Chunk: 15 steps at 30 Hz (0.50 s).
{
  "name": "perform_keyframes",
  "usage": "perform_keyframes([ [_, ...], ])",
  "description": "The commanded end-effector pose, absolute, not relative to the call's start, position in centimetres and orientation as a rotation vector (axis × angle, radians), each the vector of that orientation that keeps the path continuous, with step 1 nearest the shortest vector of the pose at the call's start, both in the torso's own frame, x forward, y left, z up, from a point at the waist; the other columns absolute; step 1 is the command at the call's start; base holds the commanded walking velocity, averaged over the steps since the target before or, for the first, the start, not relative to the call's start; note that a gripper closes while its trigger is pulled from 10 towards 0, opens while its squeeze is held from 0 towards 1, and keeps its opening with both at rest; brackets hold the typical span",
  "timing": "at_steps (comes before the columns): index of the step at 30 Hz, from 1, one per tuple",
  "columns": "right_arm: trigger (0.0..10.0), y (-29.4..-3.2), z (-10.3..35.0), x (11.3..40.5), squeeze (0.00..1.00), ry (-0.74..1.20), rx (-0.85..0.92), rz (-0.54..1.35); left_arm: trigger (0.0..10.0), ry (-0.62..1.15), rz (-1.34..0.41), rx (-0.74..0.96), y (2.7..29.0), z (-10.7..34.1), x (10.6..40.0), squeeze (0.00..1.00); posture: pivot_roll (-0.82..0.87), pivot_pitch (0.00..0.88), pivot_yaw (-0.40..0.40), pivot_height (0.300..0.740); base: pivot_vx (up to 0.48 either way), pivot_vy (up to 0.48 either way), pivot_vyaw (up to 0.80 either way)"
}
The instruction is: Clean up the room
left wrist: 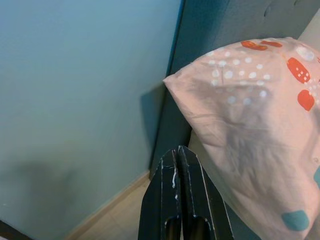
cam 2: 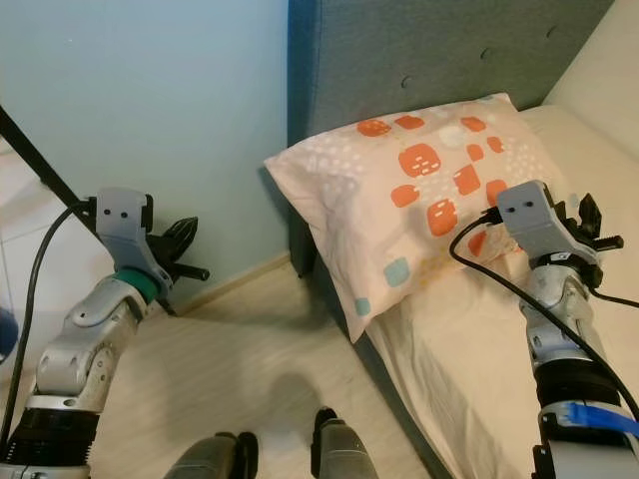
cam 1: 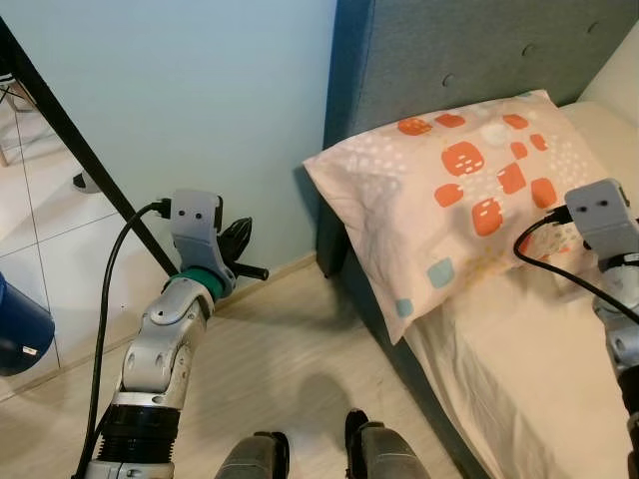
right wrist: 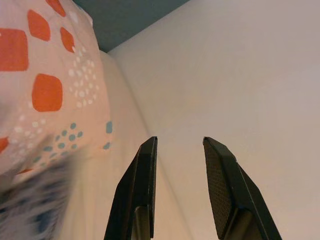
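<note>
The pillow (cam 2: 419, 195) is leaning against the headboard (cam 2: 419, 60), overhanging the bed (cam 2: 479, 369) edge. Right hand (right wrist: 180, 150) is hovering, fingers parted; left hand (left wrist: 178, 165) is pressed closed, empty.

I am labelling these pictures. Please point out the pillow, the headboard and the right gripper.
pillow (cam 1: 469, 190), left eye view, middle of its patterned top.
headboard (cam 1: 449, 50), left eye view, grey padded face.
right gripper (right wrist: 179, 150), right wrist view, midway between fingertips.
</note>
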State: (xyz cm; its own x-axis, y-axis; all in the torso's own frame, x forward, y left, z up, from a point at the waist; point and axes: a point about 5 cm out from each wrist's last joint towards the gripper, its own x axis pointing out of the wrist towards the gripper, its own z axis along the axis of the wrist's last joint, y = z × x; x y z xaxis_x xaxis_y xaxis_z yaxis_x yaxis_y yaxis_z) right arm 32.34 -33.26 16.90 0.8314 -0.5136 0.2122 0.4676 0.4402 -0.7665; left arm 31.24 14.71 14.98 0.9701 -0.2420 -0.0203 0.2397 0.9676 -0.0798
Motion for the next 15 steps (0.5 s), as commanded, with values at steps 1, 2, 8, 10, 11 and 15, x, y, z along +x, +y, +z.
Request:
perform_keyframes([
  [1, 10.0, -33.1, 16.0, 32.3, 0.00, 0.090, -0.928, -0.613, 10.0, 0.053, -0.236, -0.071, 14.9, 14.6, 31.0, 0.00, -0.01, 0.173, 0.060, 0.740, 0.000, 0.000, 0.00],
  [2, 10.0, -33.0, 16.0, 32.3, 0.00, 0.088, -0.923, -0.612, 10.0, 0.054, -0.234, -0.070, 14.9, 14.6, 31.1, 0.00, -0.01, 0.173, 0.060, 0.740, 0.000, 0.000, 0.00],
  [8, 10.0, -31.6, 15.8, 32.9, 0.00, 0.043, -0.786, -0.595, 10.0, 0.054, -0.224, -0.070, 15.1, 14.6, 31.1, 0.00, -0.01, 0.168, 0.057, 0.740, 0.000, 0.000, 0.00],
  [10, 10.0, -30.7, 15.9, 33.2, 0.00, 0.006, -0.726, -0.574, 10.0, 0.054, -0.223, -0.070, 15.0, 14.5, 31.2, 0.00, -0.01, 0.165, 0.053, 0.740, 0.000, 0.000, 0.00],
  [11, 10.0, -30.1, 15.9, 33.3, 0.00, -0.010, -0.683, -0.565, 10.0, 0.053, -0.222, -0.071, 15.0, 14.6, 31.2, 0.00, -0.01, 0.165, 0.053, 0.740, 0.000, 0.000, 0.00],
  [15, 10.0, -28.7, 15.8, 33.6, 0.00, -0.053, -0.564, -0.526, 10.0, 0.051, -0.219, -0.073, 14.9, 14.6, 31.2, 0.00, -0.01, 0.163, 0.049, 0.740, 0.000, 0.000, 0.00],
])
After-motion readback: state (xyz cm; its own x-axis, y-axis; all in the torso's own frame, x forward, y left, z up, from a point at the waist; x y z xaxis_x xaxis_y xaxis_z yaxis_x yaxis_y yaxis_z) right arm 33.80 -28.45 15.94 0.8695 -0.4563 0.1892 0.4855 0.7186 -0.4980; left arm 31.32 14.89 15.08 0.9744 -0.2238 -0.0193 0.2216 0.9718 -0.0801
